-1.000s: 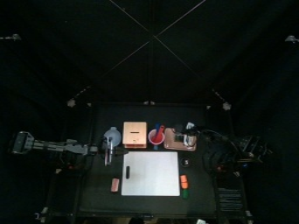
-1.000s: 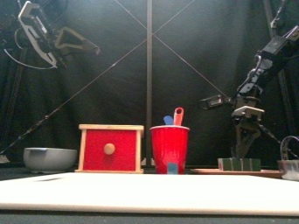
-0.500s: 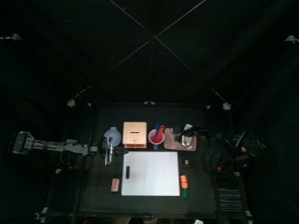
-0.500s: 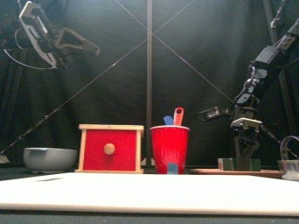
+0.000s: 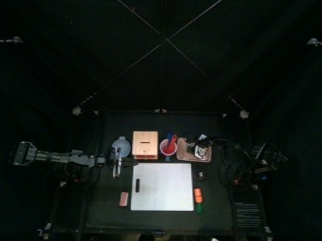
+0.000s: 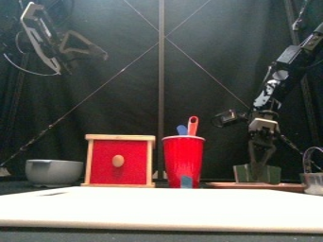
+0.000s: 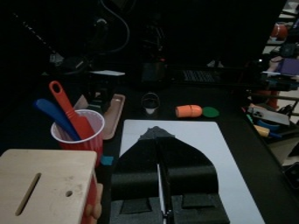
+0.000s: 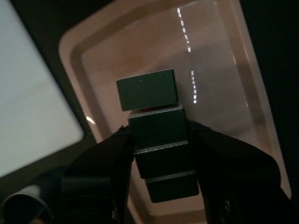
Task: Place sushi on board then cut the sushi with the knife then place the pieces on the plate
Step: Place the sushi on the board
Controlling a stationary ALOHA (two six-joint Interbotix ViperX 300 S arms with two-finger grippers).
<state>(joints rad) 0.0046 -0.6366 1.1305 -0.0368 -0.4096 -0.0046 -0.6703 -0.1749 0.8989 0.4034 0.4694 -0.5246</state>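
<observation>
Sushi roll lies on the pink tray, not yet on the white board. We hold the right gripper low, jaws spread either side of its blocks, so one squeeze should lift it whole. The left gripper rests at the left, jaws pressed together.

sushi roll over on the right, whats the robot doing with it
The right gripper is down at the pink tray, its open jaws on either side of the sushi roll, which lies uncut on the tray. Nothing is on the white board yet, and both toy knives stand in the red cup. The left gripper is shut, holds nothing and hangs high on the left.
</observation>
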